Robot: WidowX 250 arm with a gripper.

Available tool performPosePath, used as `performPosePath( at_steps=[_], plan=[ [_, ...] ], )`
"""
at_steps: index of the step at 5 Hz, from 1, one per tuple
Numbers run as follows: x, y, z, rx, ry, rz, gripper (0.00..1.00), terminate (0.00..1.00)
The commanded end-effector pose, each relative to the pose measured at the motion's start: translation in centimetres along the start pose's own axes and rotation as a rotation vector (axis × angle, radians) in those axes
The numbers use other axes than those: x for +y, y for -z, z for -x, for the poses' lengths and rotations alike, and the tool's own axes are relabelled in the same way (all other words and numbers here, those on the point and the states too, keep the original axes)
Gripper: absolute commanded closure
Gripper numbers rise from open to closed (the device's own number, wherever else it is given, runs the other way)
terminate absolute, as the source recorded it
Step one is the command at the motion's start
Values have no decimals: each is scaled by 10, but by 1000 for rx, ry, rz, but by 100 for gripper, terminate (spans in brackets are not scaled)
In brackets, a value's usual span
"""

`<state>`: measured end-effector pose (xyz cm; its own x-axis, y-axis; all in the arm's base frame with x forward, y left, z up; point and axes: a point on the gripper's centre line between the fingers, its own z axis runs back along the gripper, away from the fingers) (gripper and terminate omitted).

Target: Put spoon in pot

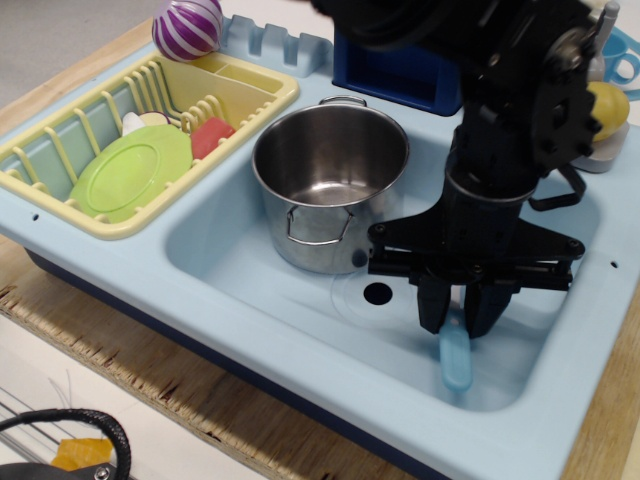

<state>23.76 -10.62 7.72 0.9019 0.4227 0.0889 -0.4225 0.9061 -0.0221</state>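
The steel pot (330, 180) stands upright and empty at the back left of the light-blue sink basin (250, 275). My black gripper (459, 322) hangs over the basin to the right of the pot. Its fingers (432, 308) are closed together on the upper end of the spoon. Only the spoon's light-blue handle (456, 362) shows, pointing toward the front below the fingertips near the basin's front wall. The white bowl is hidden between the fingers.
A yellow dish rack (130, 140) at left holds a green plate (128, 172) and a red item (211, 136). A striped purple ball (187, 27) sits behind it. A blue box (400, 75), a yellow lemon (610, 105) and a drain hole (378, 293) are nearby.
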Motion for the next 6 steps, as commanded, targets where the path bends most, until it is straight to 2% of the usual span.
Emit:
performPosePath(
  at_steps=[1,2,4,5,6],
  plan=[
    [-12,-28,5,-96,26,81,100,0],
    [-3,-55,1,-174,26,55,100,0],
    [30,-98,-17,-289,13,6,100,0],
    [47,-115,-37,-304,5,-36,100,0],
    [65,-112,-48,-300,-5,-35,100,0]
  ],
)
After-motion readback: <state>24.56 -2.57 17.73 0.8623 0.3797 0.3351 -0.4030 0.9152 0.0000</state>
